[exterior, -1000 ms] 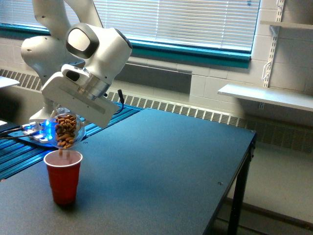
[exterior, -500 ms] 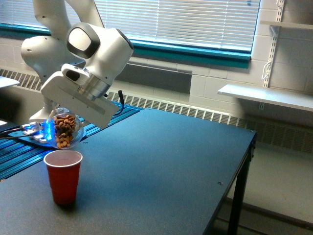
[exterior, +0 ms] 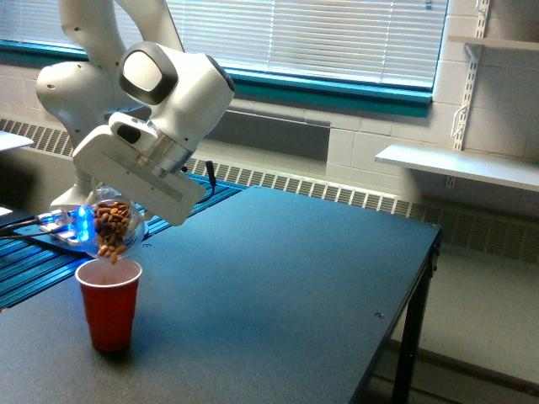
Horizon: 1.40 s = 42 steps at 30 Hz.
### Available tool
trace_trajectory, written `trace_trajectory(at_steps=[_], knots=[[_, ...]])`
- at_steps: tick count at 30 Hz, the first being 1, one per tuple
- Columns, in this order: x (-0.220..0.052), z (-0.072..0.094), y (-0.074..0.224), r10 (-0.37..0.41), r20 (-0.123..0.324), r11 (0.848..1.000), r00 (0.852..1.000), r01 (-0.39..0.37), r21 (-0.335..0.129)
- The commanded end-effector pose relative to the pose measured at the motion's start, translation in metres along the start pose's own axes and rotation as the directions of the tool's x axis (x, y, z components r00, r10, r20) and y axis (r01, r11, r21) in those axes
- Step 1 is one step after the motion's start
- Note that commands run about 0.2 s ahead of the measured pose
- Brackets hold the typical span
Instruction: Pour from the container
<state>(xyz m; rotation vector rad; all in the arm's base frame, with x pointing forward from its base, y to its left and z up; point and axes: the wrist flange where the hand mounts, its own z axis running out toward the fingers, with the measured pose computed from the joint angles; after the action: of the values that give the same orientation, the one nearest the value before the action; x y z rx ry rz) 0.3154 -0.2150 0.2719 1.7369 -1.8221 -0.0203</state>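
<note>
Since a moment ago nuts spill again from the container [exterior: 112,229], tipped mouth-down in the clamped gripper [exterior: 118,220]. The white arm [exterior: 160,101] bends down over the red cup [exterior: 109,303] on the dark table [exterior: 278,286].

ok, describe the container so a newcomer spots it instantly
Start at the dark table, near its edge on the exterior view's left, where a red cup stands. Just above the cup, under the white gripper, hangs the container: clear, round, tilted, full of brown nuts.
</note>
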Motion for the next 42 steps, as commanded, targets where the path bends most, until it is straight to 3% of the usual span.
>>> trace_trajectory(at_steps=[1,16,42], knots=[[0.003,-0.006,-0.008,-0.028,-0.005,1.0,1.0,0.028,-0.004],[0.006,-0.018,-0.02,-0.063,0.005,0.998,0.998,0.063,-0.031],[-0.016,0.005,-0.01,-0.106,0.022,0.991,0.994,0.107,-0.084]])
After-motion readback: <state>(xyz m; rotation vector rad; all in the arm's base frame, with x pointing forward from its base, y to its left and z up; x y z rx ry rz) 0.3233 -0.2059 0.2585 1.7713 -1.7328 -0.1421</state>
